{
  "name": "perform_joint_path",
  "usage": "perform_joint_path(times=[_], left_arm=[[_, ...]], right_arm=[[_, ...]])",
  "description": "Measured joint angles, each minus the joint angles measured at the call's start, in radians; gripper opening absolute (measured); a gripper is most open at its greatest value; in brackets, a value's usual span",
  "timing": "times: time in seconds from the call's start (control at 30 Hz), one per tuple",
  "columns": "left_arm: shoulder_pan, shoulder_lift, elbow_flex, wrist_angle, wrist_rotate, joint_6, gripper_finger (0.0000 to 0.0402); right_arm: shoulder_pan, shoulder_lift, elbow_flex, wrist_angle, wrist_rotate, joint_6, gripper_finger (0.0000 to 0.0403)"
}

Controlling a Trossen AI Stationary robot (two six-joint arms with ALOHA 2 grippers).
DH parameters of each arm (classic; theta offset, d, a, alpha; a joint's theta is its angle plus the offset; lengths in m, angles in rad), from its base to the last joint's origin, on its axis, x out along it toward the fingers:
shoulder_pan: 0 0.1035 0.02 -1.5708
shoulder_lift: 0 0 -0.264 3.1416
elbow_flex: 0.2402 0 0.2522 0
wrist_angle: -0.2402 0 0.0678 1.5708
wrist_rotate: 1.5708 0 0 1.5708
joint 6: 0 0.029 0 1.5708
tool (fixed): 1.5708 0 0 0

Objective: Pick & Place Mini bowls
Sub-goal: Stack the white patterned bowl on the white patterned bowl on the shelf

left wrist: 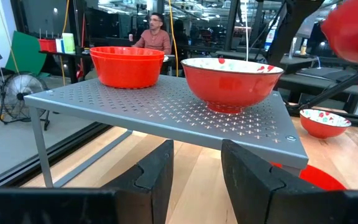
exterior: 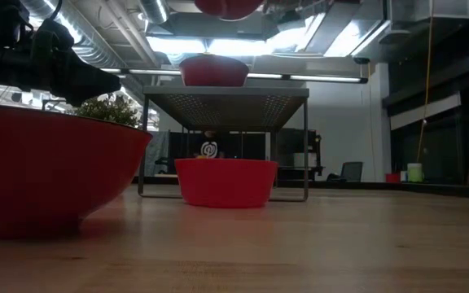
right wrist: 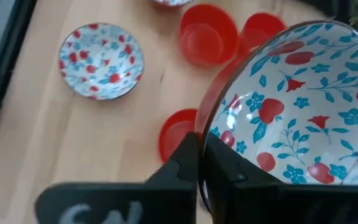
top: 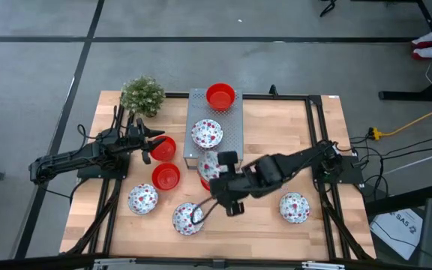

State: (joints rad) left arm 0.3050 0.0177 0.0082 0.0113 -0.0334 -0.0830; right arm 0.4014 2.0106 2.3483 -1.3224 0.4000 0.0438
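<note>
My right gripper (right wrist: 201,163) hangs over the table's middle, by the grey rack's near edge, shut on a white bowl with a red and blue pattern (top: 208,164). In the low view that bowl's red underside (exterior: 228,6) shows high above the rack. My left gripper (left wrist: 194,171) is open and level on the rack's left side, next to a red bowl (top: 163,148). On the rack stand red bowls (left wrist: 128,65) and a patterned bowl (left wrist: 232,81). Red bowls (top: 166,176) and patterned bowls (top: 142,199) (top: 188,217) (top: 294,208) sit on the table. My right gripper pinches the patterned bowl's rim (right wrist: 211,127) between its two fingers, one on the patterned inside and one on the red outside. The bowl is lifted clear of the table, its opening facing up, and a red bowl (right wrist: 178,134) lies on the table below it.
The grey perforated rack (top: 214,124) stands on thin legs at the table's far middle. A small green plant (top: 142,95) is at the far left corner. A black frame (top: 317,150) runs along the table's edges. A person (left wrist: 154,34) sits in the room beyond the table.
</note>
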Motion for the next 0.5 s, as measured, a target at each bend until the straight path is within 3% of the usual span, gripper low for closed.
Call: perform_joint_path(times=[0.5], left_arm=[[0.000,0.000,0.000,0.000,0.000,0.000,0.0130]], right_arm=[[-0.178,-0.018,0.008,0.141,-0.011,-0.244,0.0010]])
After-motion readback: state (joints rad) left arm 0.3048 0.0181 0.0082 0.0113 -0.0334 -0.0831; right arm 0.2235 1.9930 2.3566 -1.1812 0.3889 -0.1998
